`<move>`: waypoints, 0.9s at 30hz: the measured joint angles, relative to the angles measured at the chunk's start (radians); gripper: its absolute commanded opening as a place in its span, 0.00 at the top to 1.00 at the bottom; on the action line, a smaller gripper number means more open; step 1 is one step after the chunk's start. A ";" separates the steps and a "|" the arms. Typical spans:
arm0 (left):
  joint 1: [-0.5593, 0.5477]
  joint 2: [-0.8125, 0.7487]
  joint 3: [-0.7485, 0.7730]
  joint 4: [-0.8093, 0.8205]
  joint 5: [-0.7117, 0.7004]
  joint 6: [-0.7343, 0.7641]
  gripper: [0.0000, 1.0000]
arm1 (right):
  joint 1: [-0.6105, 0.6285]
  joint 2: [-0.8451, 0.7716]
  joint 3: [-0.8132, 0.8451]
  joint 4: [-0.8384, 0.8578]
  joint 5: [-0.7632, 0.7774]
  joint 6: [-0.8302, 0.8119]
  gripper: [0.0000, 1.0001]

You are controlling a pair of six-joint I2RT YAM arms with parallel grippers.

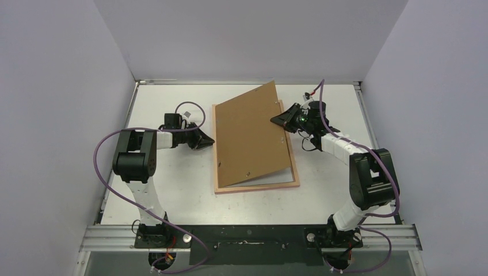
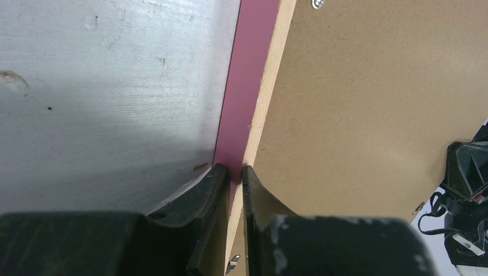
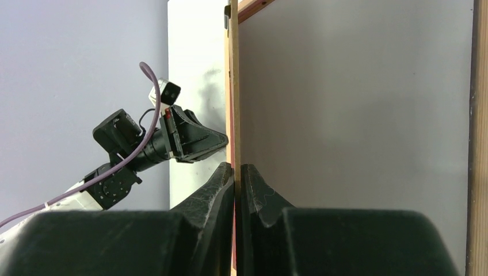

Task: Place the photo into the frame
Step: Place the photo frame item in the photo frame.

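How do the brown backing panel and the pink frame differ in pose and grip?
The backing panel is brown and tilted, right edge lifted; the frame is pink and lies flat. The right gripper pinches the panel; the left gripper pinches the frame. Both are rectangular.

The frame [image 1: 270, 185] lies flat on the table [image 1: 172, 190], centrally. The backing panel [image 1: 247, 138] leans on it, raised at 3 o'clock. The left gripper [image 1: 210, 141] is at the frame's 9 o'clock edge, the right gripper [image 1: 274, 119] at the panel's 3 o'clock edge.
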 measured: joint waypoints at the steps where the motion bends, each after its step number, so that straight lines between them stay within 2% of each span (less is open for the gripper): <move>1: 0.000 0.000 0.000 0.000 0.000 0.000 0.89 | 0.000 -0.001 -0.003 0.000 0.000 0.002 1.00; 27: 0.000 0.011 0.011 -0.004 0.010 0.000 0.90 | -0.036 -0.016 -0.043 0.013 -0.066 -0.004 1.00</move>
